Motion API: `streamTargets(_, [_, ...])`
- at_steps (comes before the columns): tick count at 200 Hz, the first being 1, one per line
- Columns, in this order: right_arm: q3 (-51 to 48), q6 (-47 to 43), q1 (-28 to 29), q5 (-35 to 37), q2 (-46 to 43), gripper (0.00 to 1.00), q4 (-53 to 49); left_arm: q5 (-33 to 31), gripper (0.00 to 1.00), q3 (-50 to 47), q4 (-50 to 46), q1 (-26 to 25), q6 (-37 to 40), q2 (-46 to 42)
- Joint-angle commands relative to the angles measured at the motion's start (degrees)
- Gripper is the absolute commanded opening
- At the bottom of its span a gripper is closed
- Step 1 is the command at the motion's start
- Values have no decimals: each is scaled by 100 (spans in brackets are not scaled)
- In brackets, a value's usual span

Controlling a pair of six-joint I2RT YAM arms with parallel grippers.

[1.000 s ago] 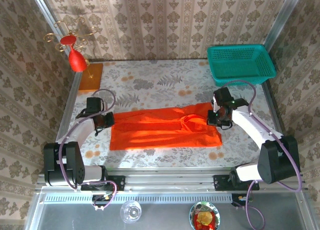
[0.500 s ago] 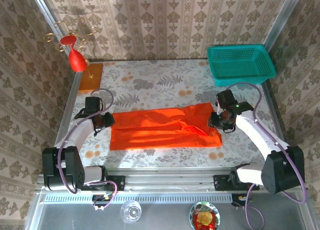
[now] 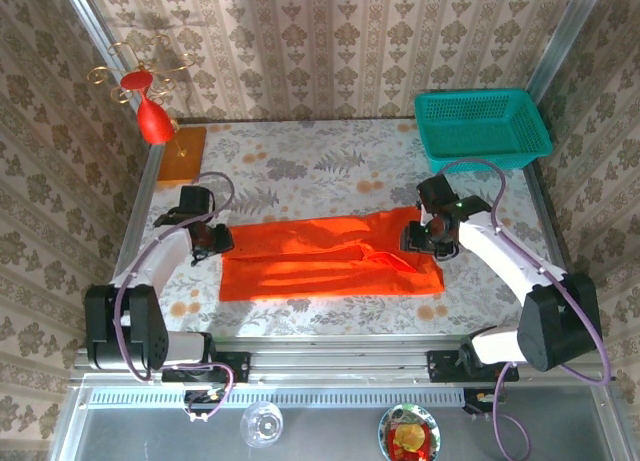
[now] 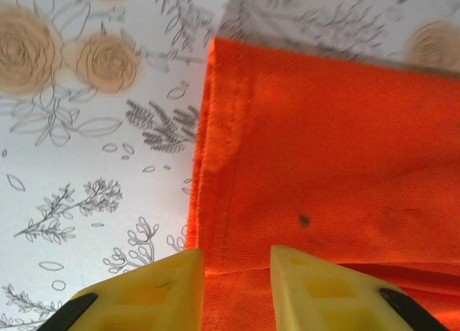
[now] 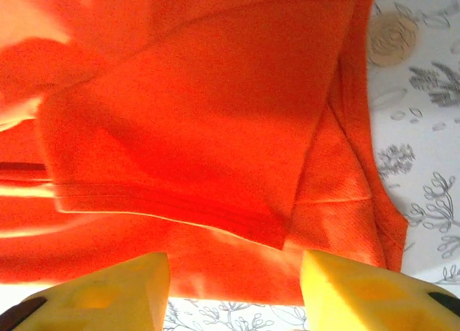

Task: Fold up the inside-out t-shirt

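The left gripper [image 4: 237, 260] hangs over the left end of the t-shirt [image 3: 320, 268]. Its yellow fingers [image 4: 154, 291] stand a narrow gap apart, with nothing pinched between them. The shirt's folded edge runs straight ahead from the tips, and the bare flowered table [image 4: 86, 166] lies to their left. The right gripper [image 5: 234, 268] is spread wide over the shirt's other end, with a hemmed layer of cloth just ahead of its fingertips. The shirt lies flat as a long strip stretching from one gripper to the other.
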Motion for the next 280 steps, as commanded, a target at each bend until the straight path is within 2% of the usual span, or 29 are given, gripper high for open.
streamTargets(1, [-360,359,-207,-79,-77,56,164,-103,32,-217,-193,147,-260,128])
streamTargets(44, [-943,559,-634,-945,-166,60,754,747,32,-579,289,548,-402,112])
streamTargets(87, [-1320,845,-807,-1499,135,61,1373,991,32,-475,242,525,-448,-251])
streamTargets(132, [-1580,1139,-920,-1935,533,60,1958,1153,30,-320,105,228,-542,-334])
streamTargets(160, [-1687,1290,-942,-2183,503,51,2203,1144,30,-264,125,10,-629,-284])
streamTargets(188, [-1714,1306,-952,-2103,280,31,2087,1131,29,-387,256,-10,-660,-178])
streamTargets(244, [-1644,1318,-973,-2084,-191,0,1864,1139,28,-430,559,107,-563,355])
streamTargets(280, [-1567,1206,-977,-1821,-615,0,1326,1235,26,-459,848,417,-540,710])
